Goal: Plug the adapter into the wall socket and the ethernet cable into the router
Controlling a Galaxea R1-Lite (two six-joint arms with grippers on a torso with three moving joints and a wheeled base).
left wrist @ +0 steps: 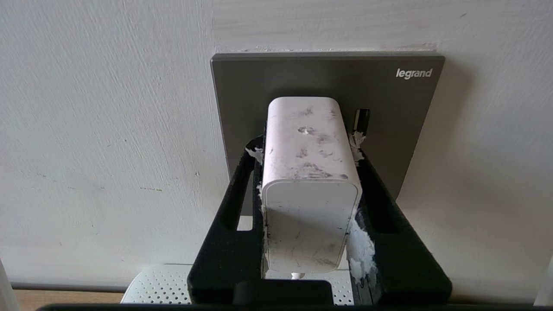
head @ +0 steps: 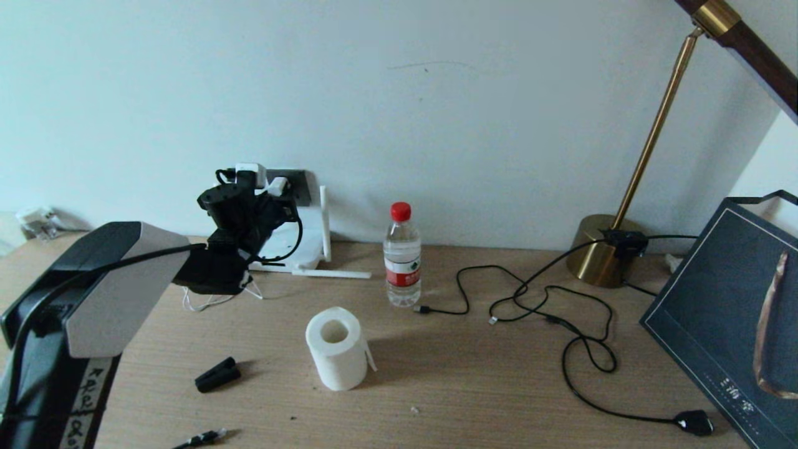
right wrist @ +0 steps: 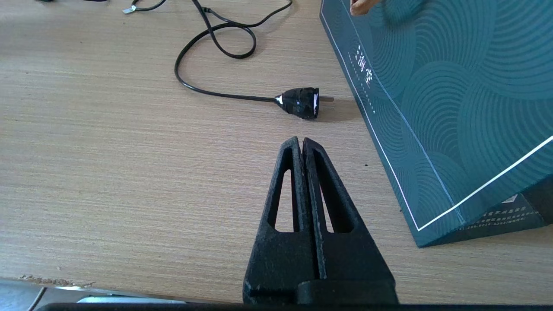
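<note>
Left gripper [left wrist: 309, 172] is clamped on the adapter [left wrist: 309, 147], mid-frame in the left wrist view, nose against the wall socket [left wrist: 389, 112]. Its long axis points straight into the plate, so the push looks to be dead ahead. Right gripper [right wrist: 302, 147] sits pinched together, empty, low over the desk [right wrist: 108, 151].

There is one white adapter [left wrist: 309, 181] and one dark grey wall socket [left wrist: 402, 112]. There is one white router [head: 299, 243]. There is one water bottle [head: 402, 255] with a red cap and one roll of white paper [head: 336, 348]. There is one gold lamp [head: 608, 246], one dark green box [head: 729, 312] and one small black clip [head: 217, 374]. One black plug [right wrist: 300, 102] lies on the desk [head: 486, 386]. There are two tools: the left tool [left wrist: 309, 142] and the right tool [right wrist: 301, 144].
</note>
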